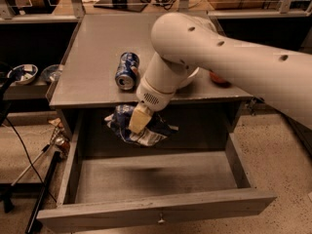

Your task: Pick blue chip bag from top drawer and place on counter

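Note:
The top drawer (161, 206) is pulled wide open, its grey floor bare. My gripper (138, 121) hangs from the white arm just below the counter's front edge, above the back of the drawer. It is shut on the crumpled blue chip bag (158, 130) and holds it in the air clear of the drawer floor, where its shadow falls. The bag hangs around and beneath the tan fingers (139, 117). The counter (92, 52) is the grey top right above.
A blue soda can (126, 71) lies on its side on the counter, left of the arm. A white bowl (194, 77) and a reddish object (219, 78) sit behind the arm. Bowls (22, 73) rest on a low shelf at left. Cables and a stand lie on the floor at left.

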You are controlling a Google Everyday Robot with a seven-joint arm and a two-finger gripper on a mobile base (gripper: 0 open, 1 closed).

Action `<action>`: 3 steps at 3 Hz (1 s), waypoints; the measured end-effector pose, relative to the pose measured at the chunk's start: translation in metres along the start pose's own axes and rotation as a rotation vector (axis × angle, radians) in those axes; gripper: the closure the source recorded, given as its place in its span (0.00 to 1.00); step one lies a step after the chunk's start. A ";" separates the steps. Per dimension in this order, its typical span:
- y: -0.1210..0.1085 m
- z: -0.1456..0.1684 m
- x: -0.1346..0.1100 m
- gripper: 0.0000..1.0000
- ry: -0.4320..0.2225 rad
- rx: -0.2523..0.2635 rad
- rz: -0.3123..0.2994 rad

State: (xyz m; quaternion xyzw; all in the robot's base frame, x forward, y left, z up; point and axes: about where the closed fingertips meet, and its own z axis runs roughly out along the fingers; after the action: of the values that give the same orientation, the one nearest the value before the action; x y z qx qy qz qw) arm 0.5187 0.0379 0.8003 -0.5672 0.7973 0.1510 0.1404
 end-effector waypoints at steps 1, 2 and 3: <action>0.006 -0.020 -0.040 1.00 -0.027 -0.011 -0.088; 0.005 -0.022 -0.046 1.00 -0.032 -0.009 -0.099; -0.002 -0.035 -0.072 1.00 -0.059 0.008 -0.152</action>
State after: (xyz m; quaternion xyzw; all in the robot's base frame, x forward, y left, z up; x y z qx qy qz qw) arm 0.5416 0.0850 0.8604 -0.6209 0.7481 0.1531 0.1772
